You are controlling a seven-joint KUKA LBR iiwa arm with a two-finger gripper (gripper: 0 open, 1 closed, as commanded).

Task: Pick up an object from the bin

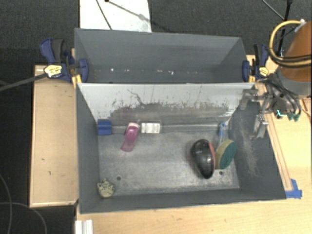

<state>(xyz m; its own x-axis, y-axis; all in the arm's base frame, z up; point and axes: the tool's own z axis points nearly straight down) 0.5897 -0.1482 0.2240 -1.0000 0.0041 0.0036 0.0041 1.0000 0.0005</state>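
Gripper (257, 122) hangs up-right of the black mouse (202, 158), by the bin's (161, 57) right wall; how open it is, or carrying anything, I cannot tell. I'd come down centred on the mouse, avoiding the green disc (226, 152) touching its right side.

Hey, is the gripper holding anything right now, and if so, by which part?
Nothing shows in the gripper. It hangs over the bin's right wall, apart from the mouse and green disc nearest it.
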